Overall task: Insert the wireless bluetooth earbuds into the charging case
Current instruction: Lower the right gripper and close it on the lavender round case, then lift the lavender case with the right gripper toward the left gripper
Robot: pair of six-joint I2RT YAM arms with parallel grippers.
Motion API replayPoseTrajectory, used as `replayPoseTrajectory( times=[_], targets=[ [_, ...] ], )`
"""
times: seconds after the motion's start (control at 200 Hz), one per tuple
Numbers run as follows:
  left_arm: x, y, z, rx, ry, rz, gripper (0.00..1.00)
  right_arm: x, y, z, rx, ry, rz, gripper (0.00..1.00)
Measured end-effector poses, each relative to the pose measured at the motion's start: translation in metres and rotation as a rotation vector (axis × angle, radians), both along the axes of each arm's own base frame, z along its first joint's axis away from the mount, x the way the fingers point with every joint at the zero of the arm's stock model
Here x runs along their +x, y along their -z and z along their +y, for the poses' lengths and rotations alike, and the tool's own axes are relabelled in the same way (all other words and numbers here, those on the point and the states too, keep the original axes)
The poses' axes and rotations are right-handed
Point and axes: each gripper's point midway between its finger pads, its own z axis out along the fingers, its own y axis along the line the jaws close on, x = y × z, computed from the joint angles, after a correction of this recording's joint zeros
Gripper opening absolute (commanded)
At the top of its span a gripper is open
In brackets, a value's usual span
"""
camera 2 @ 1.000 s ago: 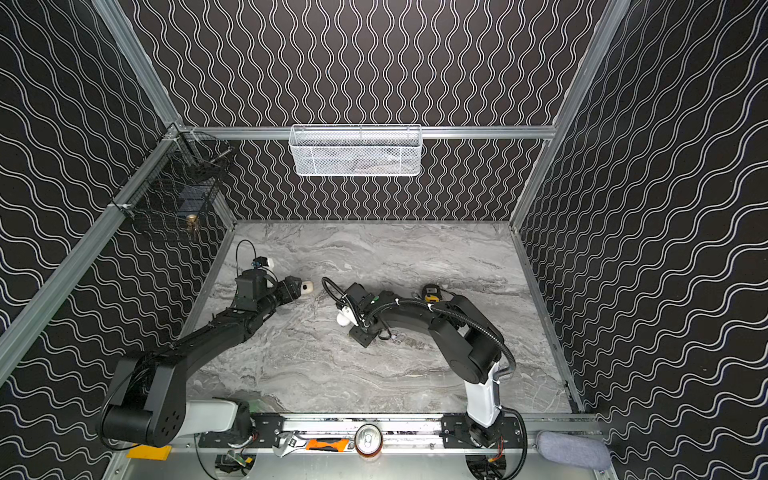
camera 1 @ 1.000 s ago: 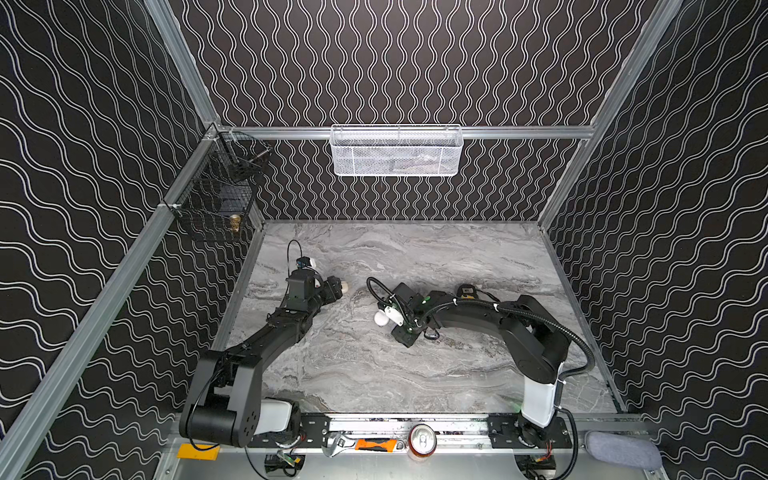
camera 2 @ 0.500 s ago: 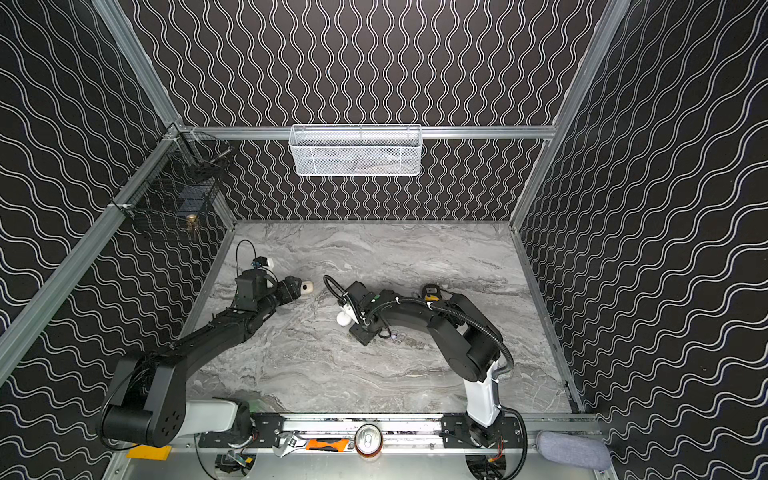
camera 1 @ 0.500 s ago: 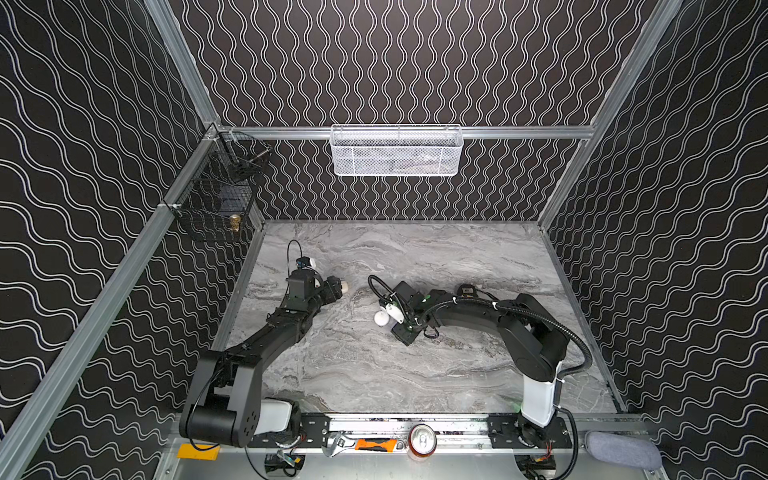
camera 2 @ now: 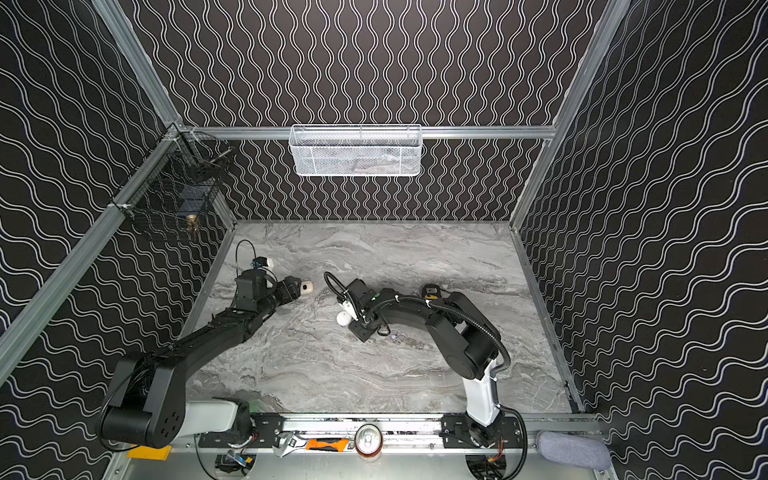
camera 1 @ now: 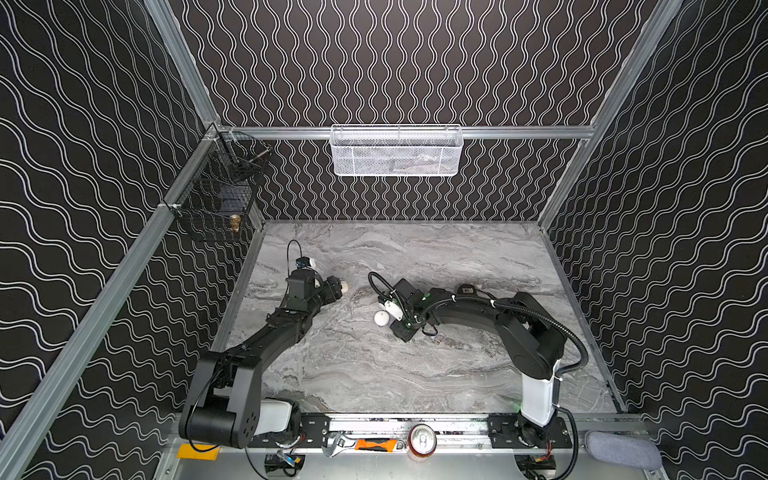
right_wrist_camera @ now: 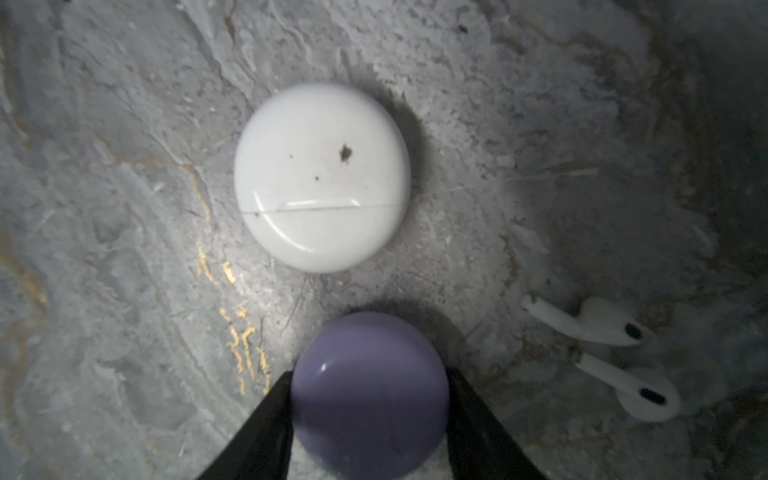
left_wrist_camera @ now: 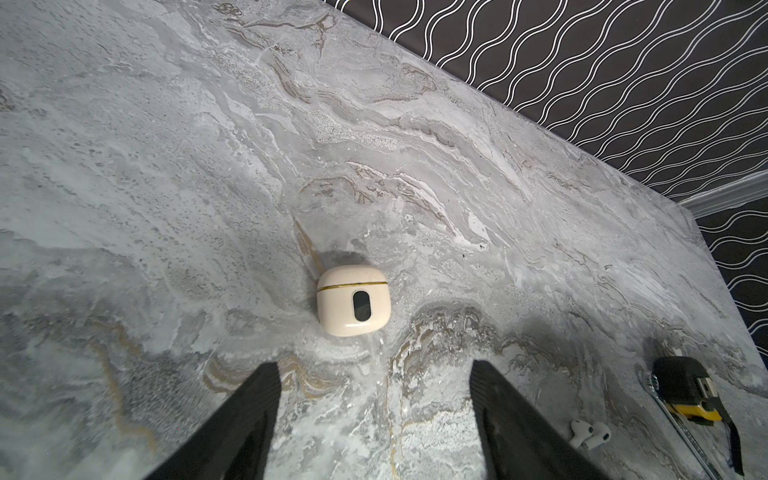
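Only the right arm moved slightly since a second ago; both top views: white case (camera 1: 381, 318) on the table (camera 1: 415, 374); left wrist: left gripper (left_wrist_camera: 374, 365) wide before the cream case (left_wrist_camera: 353, 300); right wrist: right gripper (right_wrist_camera: 369, 374) clamps the lilac case (right_wrist_camera: 370, 403), earbuds (right_wrist_camera: 598, 324) lying beside

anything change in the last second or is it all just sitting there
Only the right arm shifted slightly; in both top views the white case lies where it was. The left gripper is open short of the cream case; the right gripper has its fingers on the lilac case.
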Motion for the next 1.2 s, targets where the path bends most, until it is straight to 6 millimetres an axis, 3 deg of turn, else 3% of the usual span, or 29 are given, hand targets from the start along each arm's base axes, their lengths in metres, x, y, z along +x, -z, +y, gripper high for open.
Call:
replayPoseTrajectory(
  times=[0.295,0.395,0.611,0.776,0.876,0.946,1.036,1.196],
  targets=[
    [-0.004,-0.004,-0.001,-0.006,0.006,-0.021,0.74,0.0,-0.004,-0.005,-0.006,0.007,-0.011,0.39],
    [-0.008,-0.013,-0.007,-0.021,0.03,-0.05,0.73,-0.002,-0.017,-0.008,0.007,0.011,-0.027,0.35],
    [-0.018,-0.057,-0.032,-0.099,0.119,-0.155,0.72,-0.001,-0.089,-0.007,0.149,0.057,-0.167,0.31],
    [-0.037,-0.139,-0.046,-0.183,0.208,-0.307,0.71,-0.008,-0.158,-0.012,0.307,0.088,-0.34,0.3],
    [-0.054,-0.181,-0.06,-0.208,0.319,-0.386,0.69,-0.024,-0.198,-0.008,0.432,0.056,-0.449,0.3],
    [-0.064,-0.187,-0.075,-0.241,0.411,-0.385,0.66,-0.038,-0.219,-0.004,0.503,0.015,-0.52,0.29],
    [-0.08,-0.178,-0.098,-0.285,0.538,-0.342,0.64,-0.053,-0.238,0.004,0.561,-0.052,-0.599,0.29],
    [-0.116,-0.186,-0.137,-0.329,0.735,-0.325,0.62,-0.058,-0.264,0.016,0.586,-0.103,-0.716,0.25]
  ],
)
